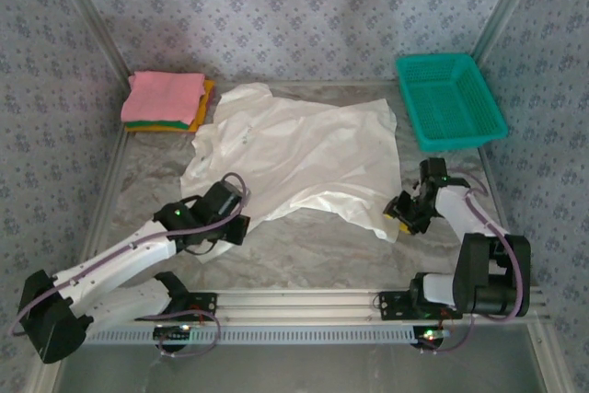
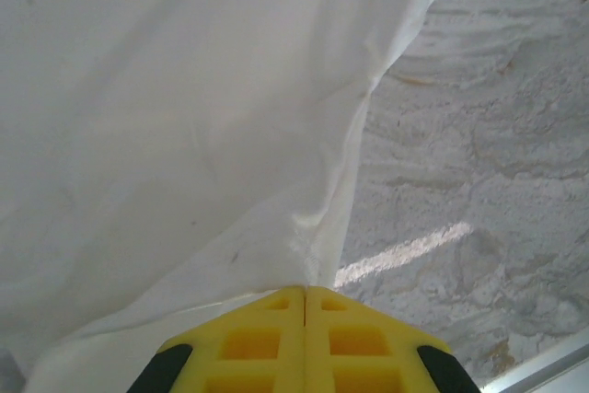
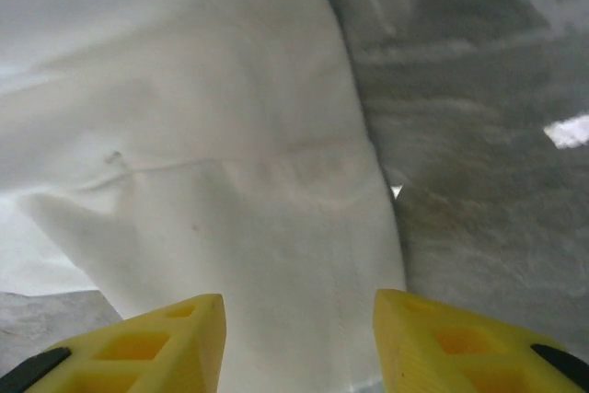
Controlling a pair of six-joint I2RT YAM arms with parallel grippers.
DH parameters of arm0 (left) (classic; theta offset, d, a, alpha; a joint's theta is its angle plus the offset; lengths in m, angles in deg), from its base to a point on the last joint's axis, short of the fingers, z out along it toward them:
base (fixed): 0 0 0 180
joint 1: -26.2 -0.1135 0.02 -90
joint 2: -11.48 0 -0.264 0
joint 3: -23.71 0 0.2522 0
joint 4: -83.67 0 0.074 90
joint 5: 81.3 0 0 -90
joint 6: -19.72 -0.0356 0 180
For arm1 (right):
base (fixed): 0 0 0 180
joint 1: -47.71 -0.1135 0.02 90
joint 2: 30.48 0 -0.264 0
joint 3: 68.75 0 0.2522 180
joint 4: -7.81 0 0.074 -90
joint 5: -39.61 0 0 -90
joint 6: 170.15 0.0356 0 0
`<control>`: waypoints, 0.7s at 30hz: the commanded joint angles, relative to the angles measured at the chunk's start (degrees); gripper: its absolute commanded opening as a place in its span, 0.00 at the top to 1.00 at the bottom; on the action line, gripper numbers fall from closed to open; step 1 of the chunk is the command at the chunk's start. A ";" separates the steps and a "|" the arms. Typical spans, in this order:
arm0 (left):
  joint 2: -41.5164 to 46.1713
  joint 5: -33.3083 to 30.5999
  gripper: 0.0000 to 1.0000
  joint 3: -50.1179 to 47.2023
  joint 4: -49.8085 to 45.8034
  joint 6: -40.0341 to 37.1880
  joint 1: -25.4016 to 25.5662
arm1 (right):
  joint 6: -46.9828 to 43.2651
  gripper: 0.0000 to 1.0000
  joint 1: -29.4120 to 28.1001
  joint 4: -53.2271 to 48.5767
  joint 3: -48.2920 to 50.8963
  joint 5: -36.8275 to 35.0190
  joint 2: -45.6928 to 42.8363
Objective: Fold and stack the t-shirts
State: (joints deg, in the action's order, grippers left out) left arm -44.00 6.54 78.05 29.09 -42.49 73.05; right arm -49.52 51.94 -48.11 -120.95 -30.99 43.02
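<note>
A white t-shirt (image 1: 299, 149) lies spread and wrinkled across the middle of the table. My left gripper (image 1: 230, 218) sits at its near left hem. In the left wrist view the yellow fingers (image 2: 267, 338) are pressed together, shut on the shirt's edge (image 2: 317, 255), and the cloth rises away from them. My right gripper (image 1: 398, 218) is at the shirt's near right corner, open. In the right wrist view that corner (image 3: 276, 255) lies flat between and beyond the two spread fingers (image 3: 166, 338). A folded stack of pink, green and orange t-shirts (image 1: 166, 100) rests at the back left.
A teal mesh basket (image 1: 451, 98) stands at the back right. Bare marbled tabletop (image 1: 313, 246) runs between the shirt's near edge and the arm bases. Patterned walls close the back and both sides.
</note>
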 commanded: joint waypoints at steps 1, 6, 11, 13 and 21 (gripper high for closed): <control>0.95 -1.26 1.00 0.70 -3.27 2.35 1.07 | 0.33 0.51 1.16 -5.49 2.17 2.90 -3.07; -0.20 -2.46 1.00 0.87 -5.28 3.64 1.93 | 1.55 0.51 1.59 -5.80 4.16 3.14 -5.99; 2.47 -7.92 1.00 -0.38 -4.99 6.05 1.96 | 3.08 0.46 0.86 -7.00 3.81 2.62 -7.01; 3.96 -7.36 1.00 -1.68 -3.01 7.19 1.88 | 4.81 0.45 0.38 -7.51 4.47 1.41 -9.46; 6.70 -8.33 1.00 -6.59 0.67 8.46 1.89 | 13.57 0.42 -1.85 1.72 10.39 1.78 -11.27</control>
State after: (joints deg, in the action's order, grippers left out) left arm -38.25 0.03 72.39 28.74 -35.04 74.69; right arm -39.90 50.67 -50.42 -111.86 -28.70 30.97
